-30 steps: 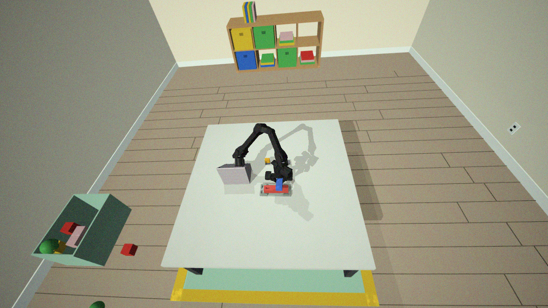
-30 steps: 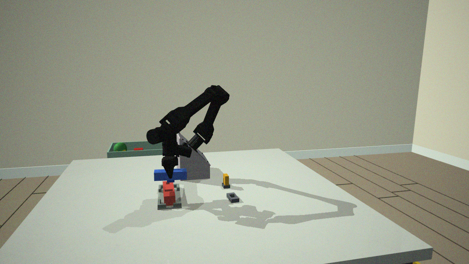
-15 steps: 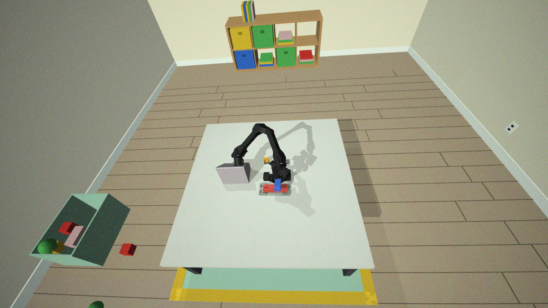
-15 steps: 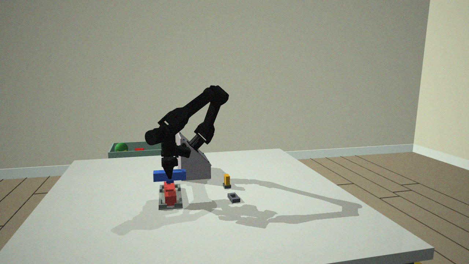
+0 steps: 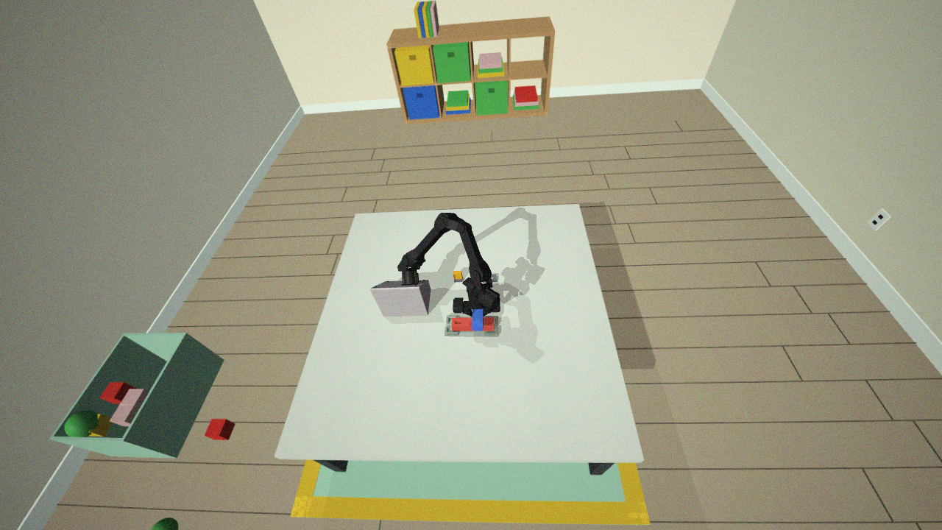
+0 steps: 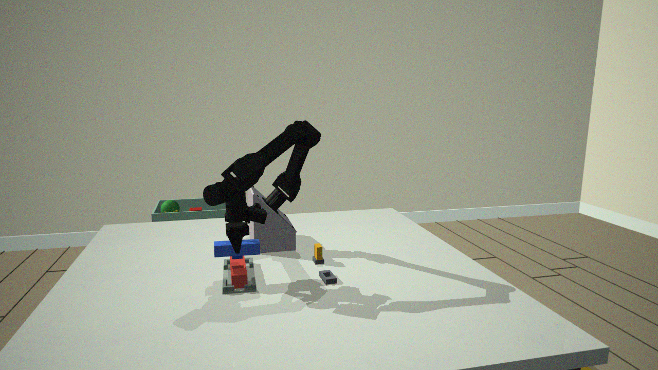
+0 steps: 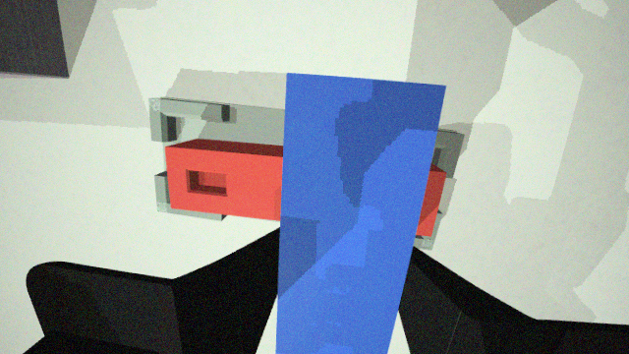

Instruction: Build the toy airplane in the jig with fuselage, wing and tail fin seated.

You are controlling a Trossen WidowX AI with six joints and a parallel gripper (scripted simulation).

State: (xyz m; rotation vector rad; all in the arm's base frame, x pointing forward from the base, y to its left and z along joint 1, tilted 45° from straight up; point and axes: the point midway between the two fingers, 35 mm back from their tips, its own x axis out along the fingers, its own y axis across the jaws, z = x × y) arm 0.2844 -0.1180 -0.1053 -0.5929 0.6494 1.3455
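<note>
The gripper [image 5: 477,313] [image 6: 237,251] [image 7: 339,240] is pinching the blue wing [image 5: 477,321] [image 6: 224,248] [image 7: 354,172] between its two fingers, and holds it crosswise above the red fuselage [image 5: 463,324] [image 6: 238,277] [image 7: 251,199], which lies lengthwise inside the grey cradle [image 5: 447,332] [image 6: 227,290] [image 7: 156,123]. Under the wing a little part of its tab is visible, but I cannot tell how deep it enters the socket. The yellow tail fin [image 5: 458,274] [image 6: 318,251] stands upright in a small dark holder [image 6: 318,260] on the white surface [image 5: 461,395] [image 6: 414,312] [image 7: 74,172], apart from the cradle.
</note>
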